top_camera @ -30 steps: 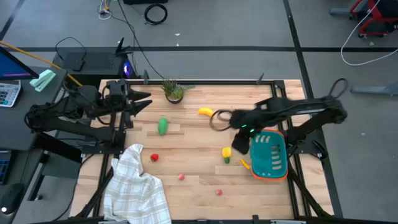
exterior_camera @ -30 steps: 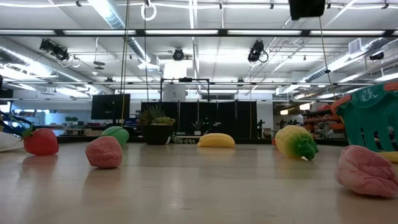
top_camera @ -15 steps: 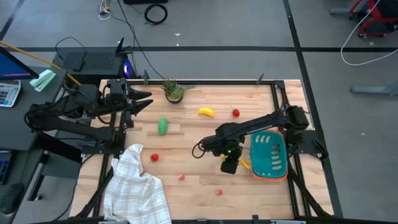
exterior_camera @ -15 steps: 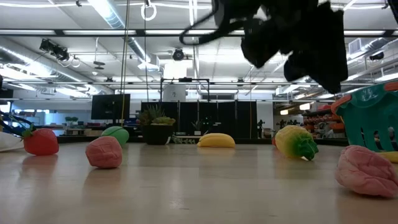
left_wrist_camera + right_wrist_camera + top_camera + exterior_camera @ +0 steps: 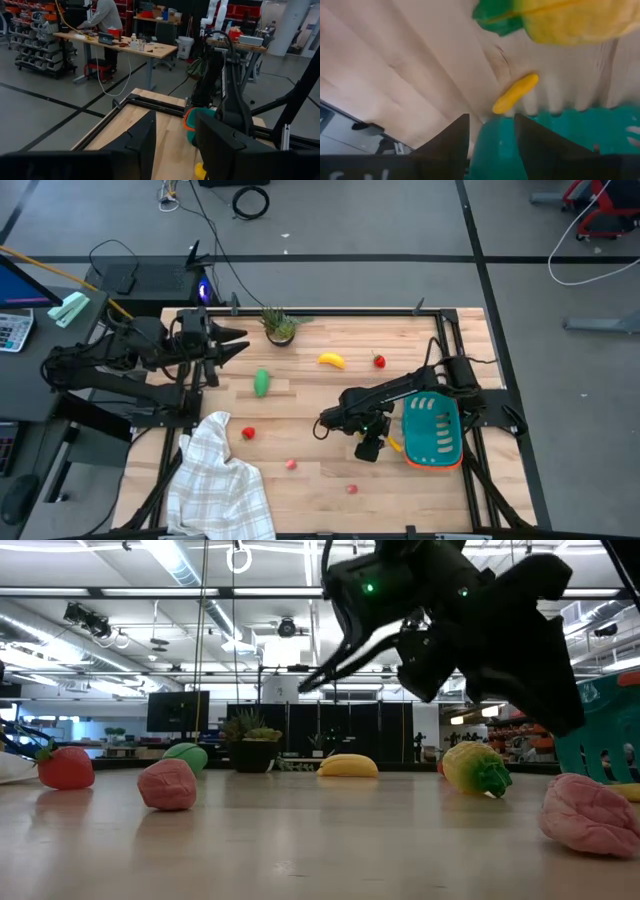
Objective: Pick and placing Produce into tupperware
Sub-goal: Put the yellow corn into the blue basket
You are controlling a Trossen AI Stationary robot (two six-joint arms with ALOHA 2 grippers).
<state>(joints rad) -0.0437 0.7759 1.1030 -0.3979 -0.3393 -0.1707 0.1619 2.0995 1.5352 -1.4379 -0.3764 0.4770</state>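
My right gripper (image 5: 370, 442) hangs open over the table just left of the teal orange-rimmed tub (image 5: 434, 430), touching nothing. Its wrist view shows the yellow pepper (image 5: 570, 20) with its green stem, a small orange-yellow piece (image 5: 516, 93) and the tub's wall (image 5: 560, 135) beyond the open fingers. The right arm hides the pepper from above; the low view shows the pepper (image 5: 475, 768) lying on the wood. The banana (image 5: 331, 360), green vegetable (image 5: 262, 382) and small red fruits (image 5: 379, 361) (image 5: 248, 433) lie on the table. My left gripper (image 5: 235, 345) waits open at the far left.
A white checked cloth (image 5: 220, 480) lies heaped at the near left corner. A small potted plant (image 5: 280, 327) stands at the far edge. Two pinkish fruits (image 5: 291, 464) (image 5: 351, 489) lie near the near edge. A person stands in the room beyond the table (image 5: 105, 20).
My right arm has swung from beside the banana toward the near edge and come down over the yellow pepper, next to the tub's left side. In the low view it has dropped into the picture from above. The produce and tub have stayed put.
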